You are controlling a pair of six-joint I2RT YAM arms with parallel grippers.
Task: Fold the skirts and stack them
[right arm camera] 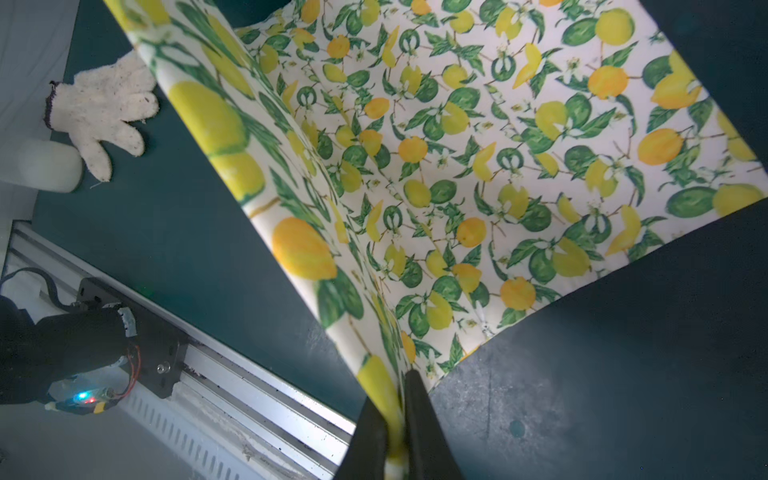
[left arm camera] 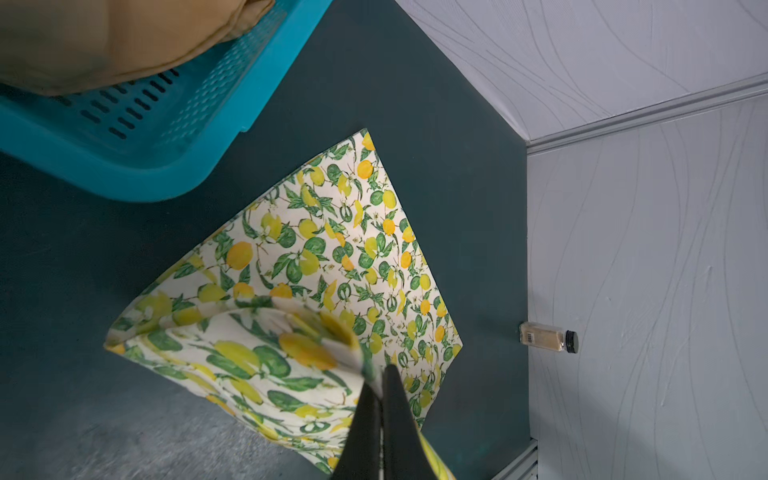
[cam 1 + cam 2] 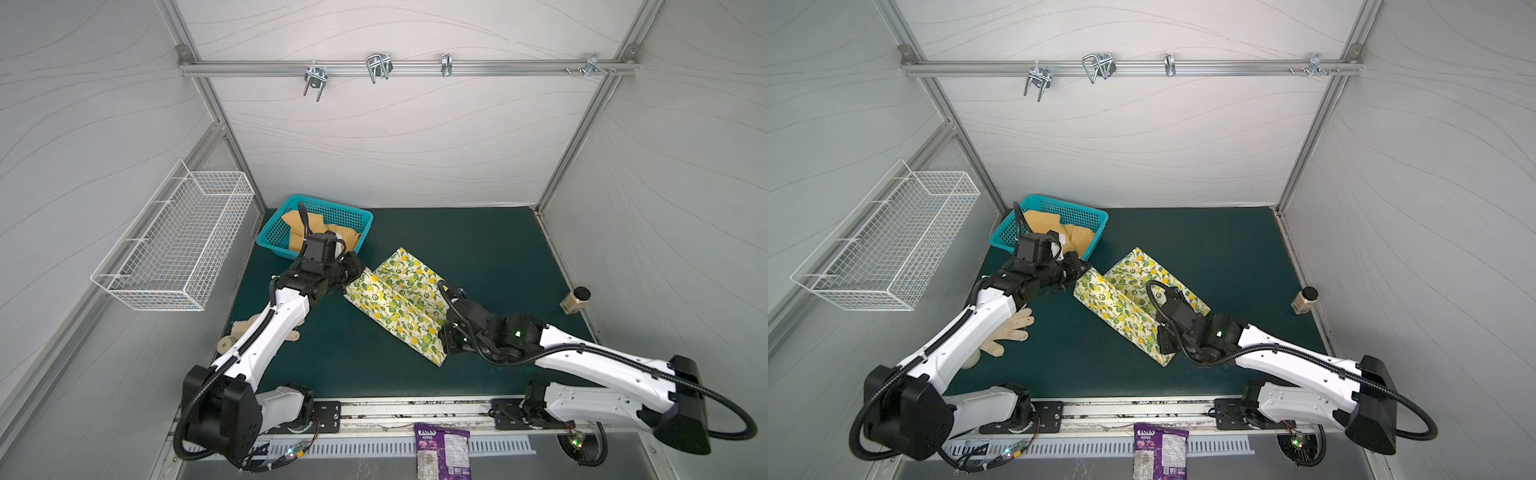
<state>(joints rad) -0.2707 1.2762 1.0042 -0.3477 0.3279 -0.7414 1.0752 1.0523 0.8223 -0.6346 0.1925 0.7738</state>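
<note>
Lemon skirt [image 3: 395,299]: centre of the green mat [image 3: 478,257], one long edge raised off it
Left gripper [image 2: 379,376]: closed, pinching the skirt's 10 o'clock corner
Right gripper [image 1: 395,386]: closed, pinching the 5 o'clock corner
Mustard skirt [image 3: 295,222]: bunched in the blue basket [image 3: 332,205] at 10 o'clock, not yet folded
Risk, slip: both pinches look thin; a tug apart could free a corner
Risk, skew: uneven travel would lay the fold crooked
Risk, basket: left arm works just beside it, could nudge it
</note>
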